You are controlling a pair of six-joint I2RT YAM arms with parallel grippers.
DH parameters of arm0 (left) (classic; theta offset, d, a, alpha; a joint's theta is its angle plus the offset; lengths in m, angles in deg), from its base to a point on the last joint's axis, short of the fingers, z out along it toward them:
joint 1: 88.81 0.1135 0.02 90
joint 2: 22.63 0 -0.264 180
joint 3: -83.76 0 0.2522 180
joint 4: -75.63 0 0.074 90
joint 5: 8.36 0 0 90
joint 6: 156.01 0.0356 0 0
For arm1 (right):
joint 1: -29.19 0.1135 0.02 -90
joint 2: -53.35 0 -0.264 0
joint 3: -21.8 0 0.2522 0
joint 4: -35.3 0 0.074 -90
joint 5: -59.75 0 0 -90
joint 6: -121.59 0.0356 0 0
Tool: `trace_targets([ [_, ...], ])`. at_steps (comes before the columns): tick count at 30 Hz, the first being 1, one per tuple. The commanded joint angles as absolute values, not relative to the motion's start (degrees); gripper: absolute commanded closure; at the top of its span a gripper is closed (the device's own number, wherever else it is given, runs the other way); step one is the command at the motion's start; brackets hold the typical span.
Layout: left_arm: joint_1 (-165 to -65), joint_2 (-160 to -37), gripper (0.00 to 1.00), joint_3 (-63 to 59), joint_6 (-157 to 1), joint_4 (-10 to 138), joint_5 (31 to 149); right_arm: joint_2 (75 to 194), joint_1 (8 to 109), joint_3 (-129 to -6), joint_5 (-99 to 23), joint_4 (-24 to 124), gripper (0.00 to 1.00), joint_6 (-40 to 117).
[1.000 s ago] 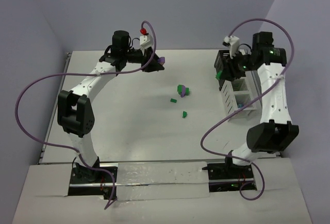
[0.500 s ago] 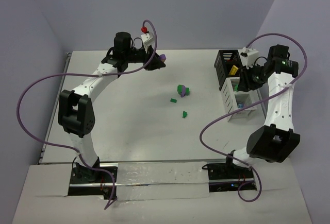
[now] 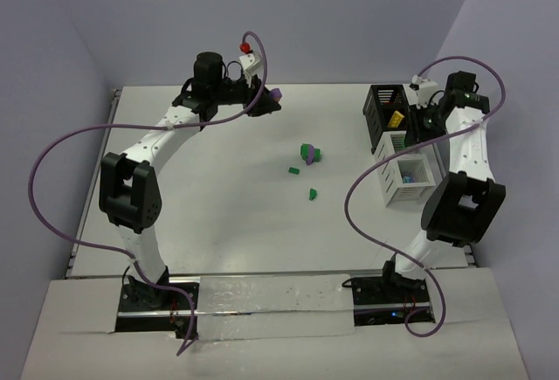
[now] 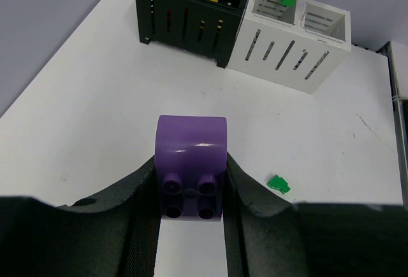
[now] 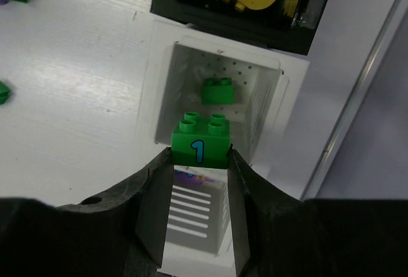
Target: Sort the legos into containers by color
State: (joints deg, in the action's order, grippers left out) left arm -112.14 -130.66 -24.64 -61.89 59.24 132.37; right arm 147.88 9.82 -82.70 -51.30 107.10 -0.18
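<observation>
My left gripper [image 3: 269, 103] is shut on a purple lego [image 3: 276, 96] at the far middle of the table; in the left wrist view the lego [image 4: 191, 162] sits between the gripper's fingertips [image 4: 190, 191]. My right gripper [image 5: 201, 157] is shut on a green lego marked "1" [image 5: 201, 140] above a white compartment [image 5: 169, 79] that holds another green lego [image 5: 217, 90]. The rack stands at the right, with a black section [image 3: 381, 105] and a white section [image 3: 403, 190]. A yellow lego [image 3: 396, 119] lies in the black section.
Loose legos lie mid-table: a green and purple cluster [image 3: 308, 153] and two small green pieces [image 3: 294, 169] [image 3: 312, 193]. One green piece [image 4: 278, 183] shows near my left fingers. Purple cables loop over both arms. The table's far edge meets the wall.
My right gripper has carried the green lego from beside the black section to above the white compartment. My left gripper has barely shifted, still holding the purple lego.
</observation>
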Motion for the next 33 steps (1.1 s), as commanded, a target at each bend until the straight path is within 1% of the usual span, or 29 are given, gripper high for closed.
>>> trace_targets([
  [1, -112.5, -130.9, 1.00, -27.1, -61.5, 58.6, 131.5, 150.2, 10.3, -84.7, -49.2, 102.7, 0.97, 1.3],
  [2, -112.5, -130.9, 1.00, -27.2, -61.3, 58.3, 131.5, 150.7, 10.6, -84.7, -48.8, 102.9, 0.94, 1.2],
  [3, -112.5, -130.9, 1.00, -27.2, -60.8, 57.8, 131.6, 151.4, 10.8, -84.8, -48.8, 103.4, 0.89, 0.9],
  [4, -112.5, -130.9, 1.00, -27.3, -60.2, 57.3, 131.7, 151.9, 10.9, -84.6, -48.8, 103.8, 0.82, 0.7],
  [5, -112.5, -130.8, 1.00, -27.2, -59.6, 56.9, 132.3, 152.0, 11.0, -84.3, -48.7, 103.7, 0.73, 0.7],
  [8, -112.5, -130.4, 1.00, -26.5, -57.6, 56.0, 135.1, 151.8, 11.1, -84.1, -48.4, 104.0, 0.33, 1.2],
  [10, -112.5, -130.0, 1.00, -25.8, -55.7, 55.4, 136.1, 151.4, 11.2, -85.5, -49.2, 105.7, 0.12, 1.2],
  [11, -112.5, -129.8, 1.00, -25.3, -55.1, 55.4, 135.6, 151.1, 11.2, -87.2, -50.1, 107.0, 0.09, 1.7],
  [13, -112.7, -129.5, 1.00, -24.6, -53.9, 55.1, 134.1, 150.7, 11.2, -90.4, -51.7, 108.9, 0.09, 3.7],
  [15, -113.1, -129.0, 1.00, -23.3, -49.9, 54.7, 132.4, 150.1, 11.6, -95.5, -56.9, 111.0, 0.08, 7.8],
  [18, -114.2, -127.5, 1.00, -19.5, -45.6, 58.3, 129.2, 150.0, 14.5, -100.9, -63.9, 110.8, 0.07, 17.1],
  [21, -115.8, -124.9, 1.00, -13.1, -42.8, 65.8, 126.2, 148.8, 22.6, -100.4, -68.6, 107.2, 0.08, 23.0],
  [25, -118.3, -124.0, 1.00, -10.1, -39.4, 70.9, 122.9, 150.7, 31.1, -99.5, -73.9, 105.1, 0.09, 28.8],
  [29, -120.2, -122.4, 1.00, -7.3, -39.4, 76.8, 121.5, 154.4, 35.4, -99.9, -78.1, 103.8, 0.13, 33.9],
  [33, -121.0, -121.3, 1.00, -6.2, -41.1, 78.9, 121.3, 157.8, 37.8, -102.1, -80.9, 101.9, 0.14, 36.7],
])
